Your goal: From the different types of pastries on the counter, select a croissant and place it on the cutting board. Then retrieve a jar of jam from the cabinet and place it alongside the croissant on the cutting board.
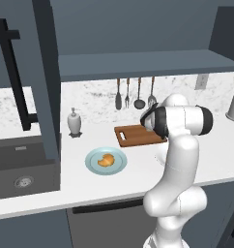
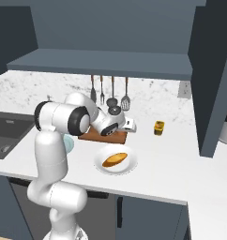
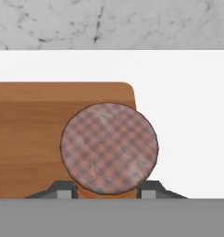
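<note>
Claw clenched on the jar of jam above the cutting board's corner.

You see, in the hand view, the claw (image 3: 107,192) gripping the jar of jam (image 3: 109,147), its two dark fingertips (image 3: 63,190) pressed to either side of the jar under the checked lid. Below the jar lies the cutting board (image 3: 35,134), with the jar over the board's corner nearest the bare white table (image 3: 188,115); whether the jar touches the board you cannot tell. From the left base view, the croissant (image 1: 107,160) sits on a light-blue plate (image 1: 94,165) in front of the cutting board, not on it. A light-grey soap dispenser (image 1: 74,121) stands beside the board, toward the sink. From the right base view, a long bread roll rests on a white dish (image 2: 129,164) in front of the board, and a small yellow jar (image 2: 158,127) stands apart from it.
</note>
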